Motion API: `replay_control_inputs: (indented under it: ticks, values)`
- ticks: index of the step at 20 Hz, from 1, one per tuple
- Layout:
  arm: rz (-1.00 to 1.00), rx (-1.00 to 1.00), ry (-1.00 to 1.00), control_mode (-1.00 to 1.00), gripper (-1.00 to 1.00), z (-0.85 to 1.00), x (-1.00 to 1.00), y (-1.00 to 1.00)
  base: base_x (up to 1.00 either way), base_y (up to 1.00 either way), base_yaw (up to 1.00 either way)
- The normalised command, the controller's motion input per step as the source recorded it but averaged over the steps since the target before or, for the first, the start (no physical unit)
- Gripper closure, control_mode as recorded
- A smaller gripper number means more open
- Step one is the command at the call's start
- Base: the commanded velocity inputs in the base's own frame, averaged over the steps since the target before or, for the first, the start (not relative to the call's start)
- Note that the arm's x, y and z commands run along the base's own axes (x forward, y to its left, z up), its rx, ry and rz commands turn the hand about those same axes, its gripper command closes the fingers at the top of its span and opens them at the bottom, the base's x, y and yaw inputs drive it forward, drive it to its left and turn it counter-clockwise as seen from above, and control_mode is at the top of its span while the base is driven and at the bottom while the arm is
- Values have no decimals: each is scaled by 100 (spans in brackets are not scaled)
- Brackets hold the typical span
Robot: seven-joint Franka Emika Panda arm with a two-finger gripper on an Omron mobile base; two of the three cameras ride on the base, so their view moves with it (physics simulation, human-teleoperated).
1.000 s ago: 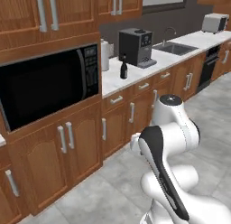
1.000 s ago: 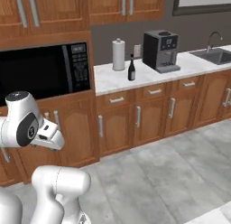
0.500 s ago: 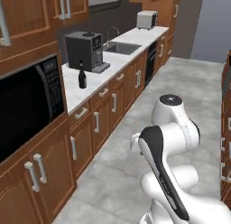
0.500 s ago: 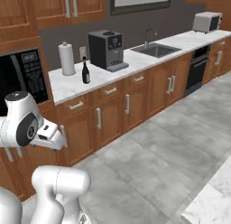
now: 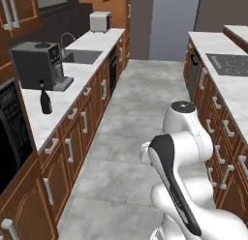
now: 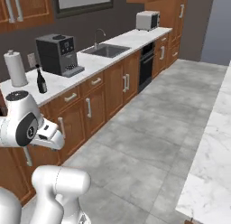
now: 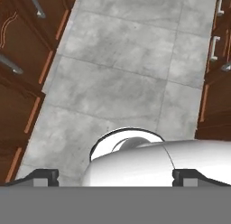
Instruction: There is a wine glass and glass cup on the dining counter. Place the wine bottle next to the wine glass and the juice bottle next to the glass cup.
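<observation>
Wine bottle [image 5: 45,101] stood upright on the left marble worktop [image 5: 72,84], just in front of the black coffee machine [image 5: 38,65]; from the right base view it sat between the paper towel roll [image 6: 16,68] and that machine. Dining counter [image 5: 227,77] with its inset cooktop [image 5: 228,64] ran along the right. Gripper [image 7: 115,177] pointed down at the grey floor [image 7: 122,69], fingers spread wide and holding nothing.

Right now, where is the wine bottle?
The wine bottle stands on the marble worktop on the left of both base views, just in front of the coffee machine, with the paper towel roll nearby.
</observation>
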Motion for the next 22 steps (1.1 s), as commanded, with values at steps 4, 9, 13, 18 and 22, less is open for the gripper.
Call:
replay_control_inputs:
  ticks: [4,9,13,18,22]
  values:
    - [0,0,0,100,-100,0,0,0,79,15,-30]
    - [0,0,0,100,-100,0,0,0,84,12,-24]
    - [0,0,0,100,-100,0,0,0,92,10,-13]
    - [0,0,0,100,-100,0,0,0,94,5,0]
    - [0,0,0,100,-100,0,0,0,94,5,10]
